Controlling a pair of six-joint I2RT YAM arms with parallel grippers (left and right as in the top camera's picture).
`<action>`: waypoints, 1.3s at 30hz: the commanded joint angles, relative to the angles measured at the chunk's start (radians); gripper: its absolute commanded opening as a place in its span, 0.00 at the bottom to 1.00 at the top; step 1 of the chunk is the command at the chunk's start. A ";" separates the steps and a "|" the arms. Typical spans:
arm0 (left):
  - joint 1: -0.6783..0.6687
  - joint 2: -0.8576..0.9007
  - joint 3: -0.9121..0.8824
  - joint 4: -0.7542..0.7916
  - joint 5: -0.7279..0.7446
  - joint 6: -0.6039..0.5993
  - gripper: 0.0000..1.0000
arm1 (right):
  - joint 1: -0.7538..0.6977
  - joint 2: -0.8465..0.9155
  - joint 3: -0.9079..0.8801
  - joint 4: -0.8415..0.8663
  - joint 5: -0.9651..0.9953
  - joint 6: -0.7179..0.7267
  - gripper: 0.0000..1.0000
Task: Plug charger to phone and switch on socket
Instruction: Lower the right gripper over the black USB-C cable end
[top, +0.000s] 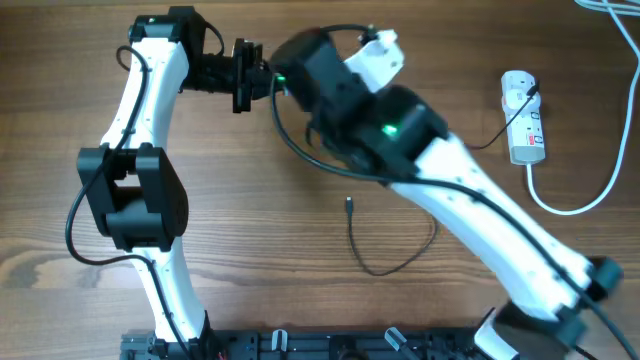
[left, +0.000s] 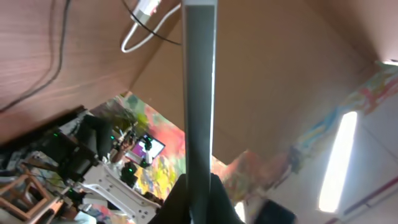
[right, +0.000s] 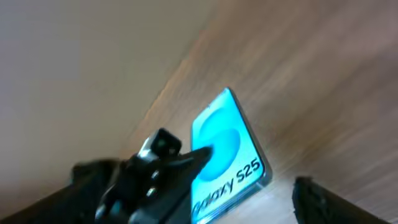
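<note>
**A:** Wooden tabletop (top: 250, 220) all round, but where is the phone (right: 224, 127)?

**B:** Lifted off it, near the middle of the far edge. The left gripper (left: 199, 190) is clamped on it. Its wrist camera sees only the phone's grey side, standing up from between the fingers.

**A:** And the right gripper (right: 252, 168)?

**B:** Its fingers stand apart. One dark finger (right: 168, 168) lies across the turquoise screen, and the other is clear of the phone's corner. Only that camera shows the "Galaxy S25" lettering; from overhead the right arm (top: 360, 100) covers the phone.

**A:** The charger (top: 385, 268)?

**B:** Lying loose mid-table, its plug (top: 349, 203) free and well apart from both grippers. The cable runs under the right arm toward the socket (top: 523, 115) by the far right corner. The socket's white cord (top: 570, 205) loops toward the right edge.
</note>
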 joint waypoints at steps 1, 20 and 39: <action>0.000 -0.039 0.002 0.007 -0.135 0.023 0.04 | -0.073 -0.148 0.023 -0.122 0.011 -0.457 1.00; 0.000 -0.039 0.002 0.065 -0.466 0.048 0.04 | -0.242 -0.116 -0.427 -0.317 -0.504 -0.744 0.68; -0.002 -0.039 0.002 0.089 -0.477 0.031 0.04 | -0.069 0.210 -0.554 -0.114 -0.429 -0.686 0.57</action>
